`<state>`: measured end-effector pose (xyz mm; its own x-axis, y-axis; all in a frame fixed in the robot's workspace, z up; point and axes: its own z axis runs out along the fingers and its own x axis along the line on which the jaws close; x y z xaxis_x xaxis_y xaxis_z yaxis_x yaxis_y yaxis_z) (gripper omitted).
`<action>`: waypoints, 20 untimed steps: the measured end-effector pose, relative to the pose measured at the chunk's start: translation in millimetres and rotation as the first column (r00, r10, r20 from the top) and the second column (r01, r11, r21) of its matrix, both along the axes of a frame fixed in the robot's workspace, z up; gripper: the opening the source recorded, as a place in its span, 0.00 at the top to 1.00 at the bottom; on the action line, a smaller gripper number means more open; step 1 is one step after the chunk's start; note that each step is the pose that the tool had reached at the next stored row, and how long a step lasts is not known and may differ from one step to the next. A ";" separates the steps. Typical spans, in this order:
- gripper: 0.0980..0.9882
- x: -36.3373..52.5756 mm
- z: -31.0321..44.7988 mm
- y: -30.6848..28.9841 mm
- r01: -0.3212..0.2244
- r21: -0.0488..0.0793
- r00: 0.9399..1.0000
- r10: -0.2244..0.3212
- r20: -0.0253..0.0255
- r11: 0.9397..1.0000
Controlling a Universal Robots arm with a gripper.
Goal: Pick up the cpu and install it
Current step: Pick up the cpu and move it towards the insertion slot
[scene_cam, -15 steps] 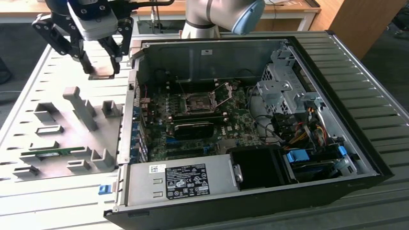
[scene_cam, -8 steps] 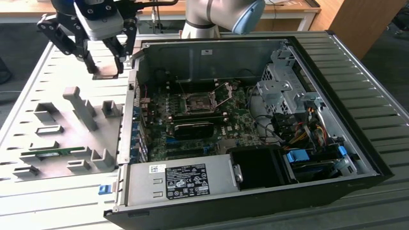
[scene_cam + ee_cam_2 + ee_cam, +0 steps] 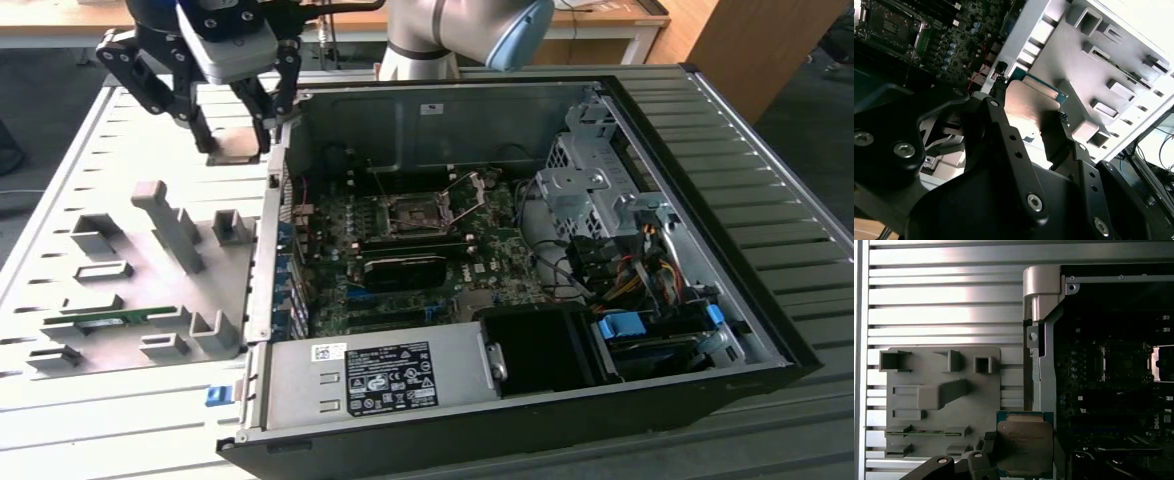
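The cpu (image 3: pixel 235 156) is a small flat square chip with a silvery top and a green rim. It hangs between the black fingers of my gripper (image 3: pixel 238 149) at the exterior view's upper left. That spot is just outside the wall of the open computer case (image 3: pixel 274 190). In both wrist views the cpu (image 3: pixel 1024 442) (image 3: pixel 1031 100) sits between the two fingers, one finger (image 3: pixel 996 92) on each side, and the gripper (image 3: pixel 1029 104) is shut on it. The open socket (image 3: pixel 411 215) with its raised metal lever lies on the motherboard inside the case. The socket (image 3: pixel 1124 362) looks bare.
A grey fixture plate (image 3: pixel 134 270) with raised holders lies on the slatted table on the exterior view's left. It holds a green memory stick (image 3: pixel 107 320). Inside the case are the grey power supply (image 3: pixel 387 375), drive cages (image 3: pixel 587 170) and cable bundles (image 3: pixel 641 270).
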<state>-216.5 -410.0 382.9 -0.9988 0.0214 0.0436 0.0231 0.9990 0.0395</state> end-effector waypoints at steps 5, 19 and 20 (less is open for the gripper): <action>0.51 10.0 -0.2 0.0 0.000 0.000 1.000 0.000 0.000 1.000; 0.51 41.7 -1.6 0.7 0.000 0.000 1.000 0.000 0.000 1.000; 0.51 43.2 -1.6 0.8 0.000 0.000 1.000 0.000 0.000 1.000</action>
